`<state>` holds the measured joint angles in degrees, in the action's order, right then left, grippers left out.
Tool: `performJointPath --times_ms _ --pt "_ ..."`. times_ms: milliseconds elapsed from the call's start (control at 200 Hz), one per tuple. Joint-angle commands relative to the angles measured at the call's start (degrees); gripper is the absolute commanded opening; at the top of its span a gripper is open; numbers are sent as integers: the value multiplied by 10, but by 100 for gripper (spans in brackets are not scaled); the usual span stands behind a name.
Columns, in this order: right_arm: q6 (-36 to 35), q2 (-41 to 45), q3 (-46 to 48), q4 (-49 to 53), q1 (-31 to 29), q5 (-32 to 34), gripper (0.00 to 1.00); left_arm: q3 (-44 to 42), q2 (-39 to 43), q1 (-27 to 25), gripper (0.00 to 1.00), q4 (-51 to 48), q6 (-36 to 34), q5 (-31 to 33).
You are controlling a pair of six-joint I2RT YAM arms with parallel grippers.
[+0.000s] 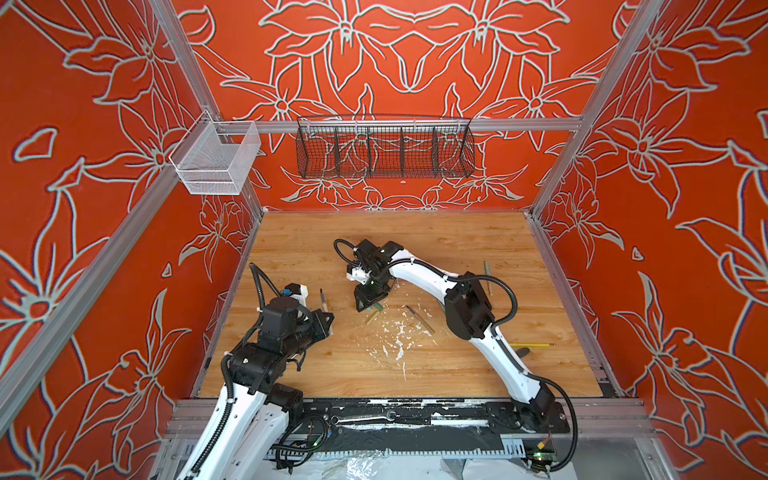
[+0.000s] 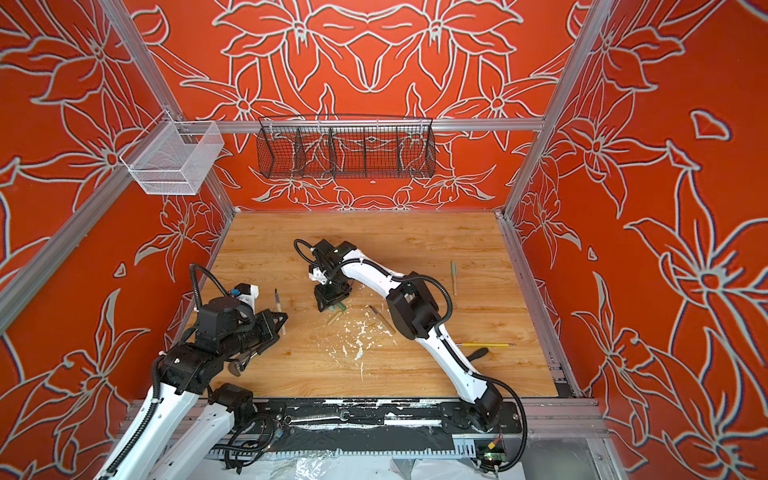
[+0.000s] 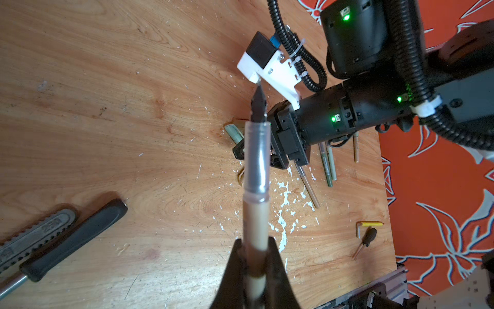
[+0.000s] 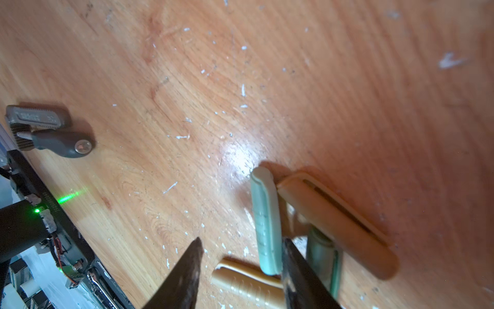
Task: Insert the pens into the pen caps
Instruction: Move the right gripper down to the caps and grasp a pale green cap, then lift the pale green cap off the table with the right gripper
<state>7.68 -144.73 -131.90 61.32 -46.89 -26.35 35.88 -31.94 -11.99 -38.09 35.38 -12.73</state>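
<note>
The left gripper (image 3: 255, 240) is clamped tight on the smooth barrel of a tan pen (image 3: 256, 222). The pen's clear sleeve and dark pointed nib stick out past the black, wedge-shaped fingers (image 3: 278, 267). In both top views this pen is held off the table near its nine o'clock edge, with the nib pointing toward twelve o'clock.

The right gripper (image 4: 242, 240) hangs low over the grained wooden table (image 4: 320, 80) near its middle, jaws about half apart and gripping nothing. A pale green cap (image 4: 264, 222), a stubby ridged tube with a rounded end, lies partly between the jaws. It is just beside one finger and well clear of the other. One end meets a tan cap (image 4: 334, 222) with a long slotted clip. A ribbed tan cap (image 4: 246, 286) and a glossy dark green cap (image 4: 323, 256) lie close by, partly hidden by the fingers.

In a top view, an olive-tan pen (image 1: 420, 319) with a dark tip lies near this gripper, between three and four o'clock. Farther out, between two and three o'clock, lies another pen (image 1: 487, 277). A thin yellow rod (image 1: 532, 345) lies by the table's four o'clock edge. Rough white flecks (image 1: 395, 336) are scattered over the wood toward five o'clock of the gripper.
</note>
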Motion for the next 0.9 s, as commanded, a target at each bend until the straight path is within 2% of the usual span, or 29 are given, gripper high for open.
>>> performJointPath --times_ms 0,220,380,585,796,896 --pt "-17 -25 -38 37 -4 11 50 10 8 2 0 -2 -5 0" --pt "-21 -70 -105 67 -11 31 49 14 11 2 0 -7 -5 0" --pt "-15 -91 -130 82 -14 36 34 15 12 2 0 -8 -6 -1" --pt "-7 -93 -133 79 -15 31 20 11 11 2 0 -5 -5 -2" --pt "14 -73 -147 66 -10 -1 15 4 -2 2 0 11 -8 -23" --pt "35 -42 -136 48 -1 -21 14 1 -17 2 0 32 -17 -66"
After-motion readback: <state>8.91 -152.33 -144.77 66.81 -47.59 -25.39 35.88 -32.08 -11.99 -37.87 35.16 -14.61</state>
